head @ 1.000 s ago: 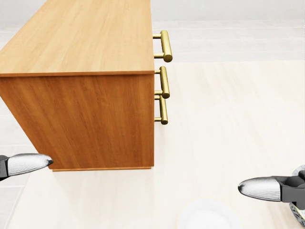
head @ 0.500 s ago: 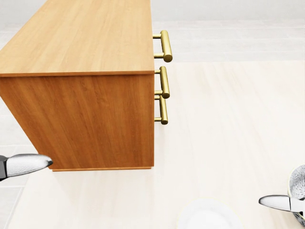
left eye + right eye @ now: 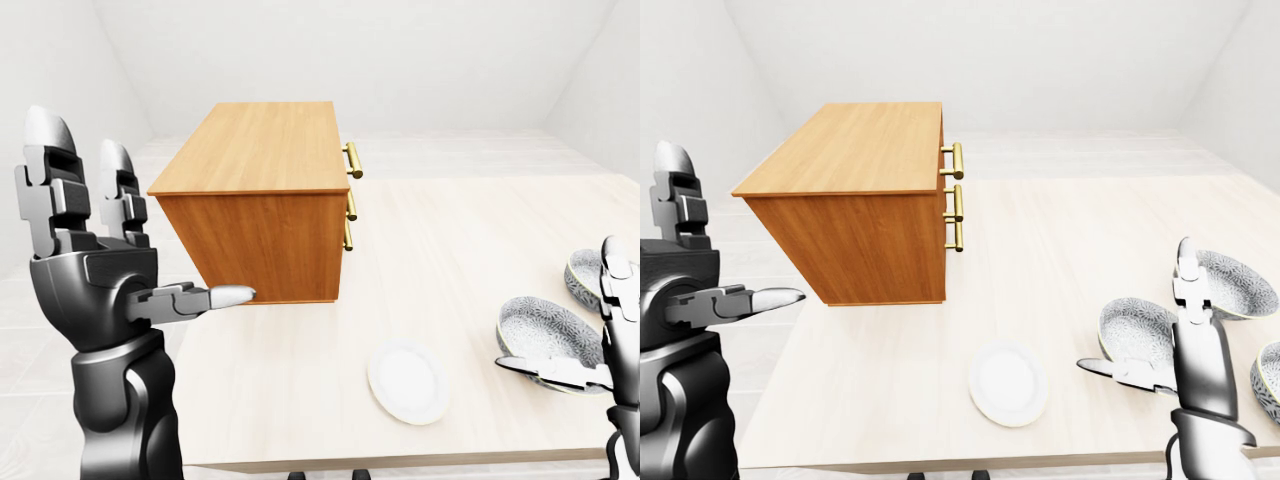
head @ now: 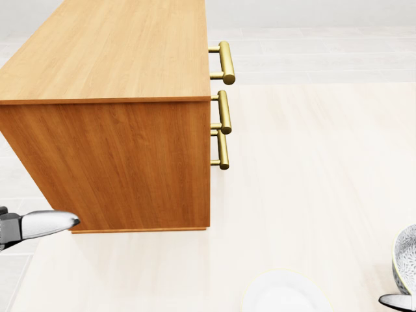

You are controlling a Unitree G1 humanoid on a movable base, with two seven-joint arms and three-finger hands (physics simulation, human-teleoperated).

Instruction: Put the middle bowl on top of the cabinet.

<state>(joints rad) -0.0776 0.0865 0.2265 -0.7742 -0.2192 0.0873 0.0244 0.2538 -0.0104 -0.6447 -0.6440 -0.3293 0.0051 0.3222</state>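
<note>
A wooden cabinet [image 3: 262,160] stands at the left end of the pale bench [image 3: 450,250]. Its brass handles [image 4: 225,62] stick out on the side that faces right in the head view. A white plate [image 3: 407,382] lies flat on the bench near the bottom edge of the left-eye view, below and to the right of the cabinet.

Three grey patterned bowls sit on the bench at the right of the right-eye view, well apart from the cabinet. The left bowl [image 3: 1137,330] is just beside the right robot hand [image 3: 1195,345]. The far bowl [image 3: 1235,283] lies above it, and the cut-off bowl [image 3: 1270,385] is at the right edge. I cannot tell for sure which of them is the middle one.

The right robot hand is open, with its fingers upright beside the left bowl. Its thumb [image 3: 1118,371] stretches along that bowl's near rim and is not closed round it.

The left robot hand [image 3: 95,275] is raised at the left of the left-eye view. It is open and empty, fingers straight up and thumb [image 3: 215,296] pointing toward the cabinet's lower corner.
</note>
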